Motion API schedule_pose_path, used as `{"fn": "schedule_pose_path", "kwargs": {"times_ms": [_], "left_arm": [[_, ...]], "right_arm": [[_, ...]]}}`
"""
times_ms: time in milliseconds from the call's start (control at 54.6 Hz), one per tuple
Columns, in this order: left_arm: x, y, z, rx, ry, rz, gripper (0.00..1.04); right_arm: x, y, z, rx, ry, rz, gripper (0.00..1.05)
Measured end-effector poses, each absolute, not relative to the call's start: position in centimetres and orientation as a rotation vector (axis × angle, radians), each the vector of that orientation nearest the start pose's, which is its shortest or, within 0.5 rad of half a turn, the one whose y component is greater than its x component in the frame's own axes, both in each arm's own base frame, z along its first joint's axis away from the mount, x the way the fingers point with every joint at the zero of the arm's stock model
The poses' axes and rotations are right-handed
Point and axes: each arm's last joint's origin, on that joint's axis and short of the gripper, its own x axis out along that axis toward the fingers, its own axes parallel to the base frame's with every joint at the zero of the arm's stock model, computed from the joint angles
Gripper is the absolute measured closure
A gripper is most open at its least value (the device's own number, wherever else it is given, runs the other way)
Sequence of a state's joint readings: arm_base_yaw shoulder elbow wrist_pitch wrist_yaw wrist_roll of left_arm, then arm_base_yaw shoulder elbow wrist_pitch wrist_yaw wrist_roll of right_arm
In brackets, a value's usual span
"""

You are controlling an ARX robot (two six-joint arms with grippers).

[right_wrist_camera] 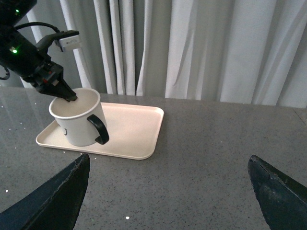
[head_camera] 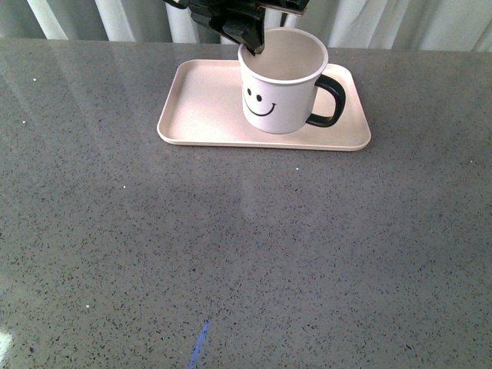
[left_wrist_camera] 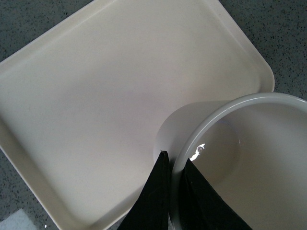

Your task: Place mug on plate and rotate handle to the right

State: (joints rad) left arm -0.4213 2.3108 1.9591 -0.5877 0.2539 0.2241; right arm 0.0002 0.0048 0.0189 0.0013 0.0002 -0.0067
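Over the plate hangs the mug — left end effector pinching its rim, right end effector wide.

White smiley mug hangs tilted over the pale pink plate, black handle pointing right.

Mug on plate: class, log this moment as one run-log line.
mug: held tilted over plate | handle: pointing right | left gripper: shut on mug rim | right gripper: open, clear of mug
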Motion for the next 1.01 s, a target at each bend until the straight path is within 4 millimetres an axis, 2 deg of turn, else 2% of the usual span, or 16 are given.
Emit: {"fn": "schedule_pose_path", "kwargs": {"times_ms": [311,586,1007], "left_arm": [[48.6,-22.0,18.0,0.298,0.908,-0.739,1.03],[49.7,-22.1,18.2,0.311,0.908,-0.737,1.03],[50.9,-22.0,17.3,0.337,0.935,-0.725,1.03]], "right_arm": [[9.7,0.0,17.0,-0.007,-0.015,0.000,0.09],[9.7,0.0,17.0,-0.007,-0.015,0.000,0.09],[9.7,0.0,17.0,-0.007,-0.015,0.000,0.09]]}}
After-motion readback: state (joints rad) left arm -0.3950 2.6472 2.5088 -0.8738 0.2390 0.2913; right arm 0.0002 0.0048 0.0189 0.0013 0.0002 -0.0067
